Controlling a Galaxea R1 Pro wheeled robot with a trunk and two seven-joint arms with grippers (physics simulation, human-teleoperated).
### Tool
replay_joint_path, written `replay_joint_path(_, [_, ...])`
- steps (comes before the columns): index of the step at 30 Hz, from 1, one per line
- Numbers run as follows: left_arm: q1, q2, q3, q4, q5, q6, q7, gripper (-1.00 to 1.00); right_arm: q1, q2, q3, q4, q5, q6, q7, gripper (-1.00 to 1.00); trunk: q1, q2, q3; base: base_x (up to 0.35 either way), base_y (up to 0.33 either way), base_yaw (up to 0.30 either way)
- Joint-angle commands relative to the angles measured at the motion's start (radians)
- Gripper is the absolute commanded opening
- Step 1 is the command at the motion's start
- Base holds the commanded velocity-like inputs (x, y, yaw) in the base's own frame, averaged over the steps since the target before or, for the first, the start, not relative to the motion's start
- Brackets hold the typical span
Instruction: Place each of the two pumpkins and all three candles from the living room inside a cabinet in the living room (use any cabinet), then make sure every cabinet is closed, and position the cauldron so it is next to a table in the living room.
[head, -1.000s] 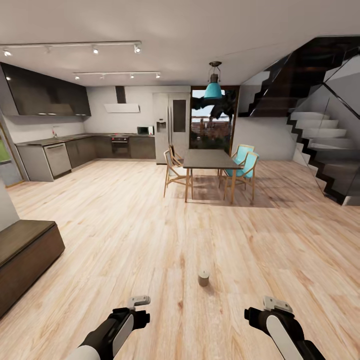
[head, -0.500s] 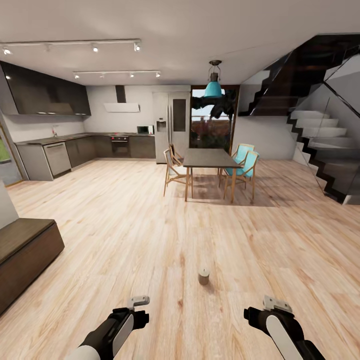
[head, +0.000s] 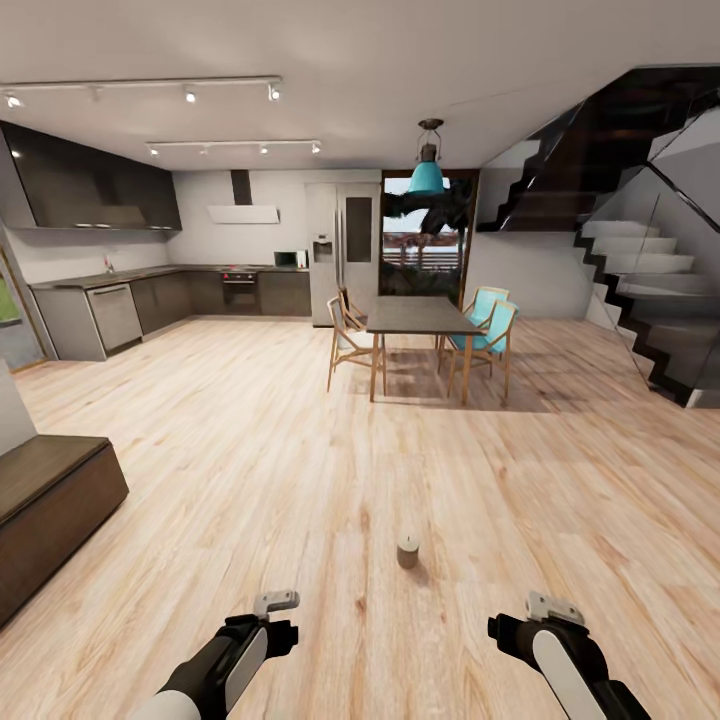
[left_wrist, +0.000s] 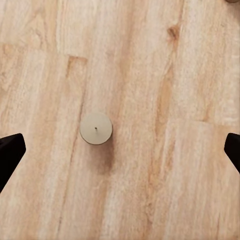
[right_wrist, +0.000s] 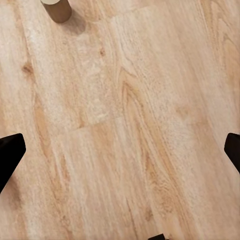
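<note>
Floorboards hold one candle upright (between, ahead of, both spread hands).

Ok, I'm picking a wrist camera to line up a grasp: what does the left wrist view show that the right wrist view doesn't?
Left wrist view: a candle seen from straight above, round top and wick visible, standing on the floor between the open left hand fingers.
Right wrist view: a cropped candle at the frame's edge, seen side-on, well off the open right hand.
Both: the light wood floor and dark fingertips spread wide, holding nothing. It is not the same candle.
</note>
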Motion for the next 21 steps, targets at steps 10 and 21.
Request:
replay_joint_path(10, [0.000,0.001,-0.008,0.001,0.005,0.004,0.009,1.00,0.000,0.000,0.004,-0.026,-0.010,0.001,-0.010,1.00,0.038,-0.071,-0.033,0.000,0.000,0.000])
replay_joint_path(21, [0.000,0.002,-0.008,0.002,0.004,0.004,0.009,1.00,0.006,0.004,0.007,-0.200,-0.018,0.001,-0.015,1.00,0.081,-0.148,-0.067,0.000,0.000,0.000])
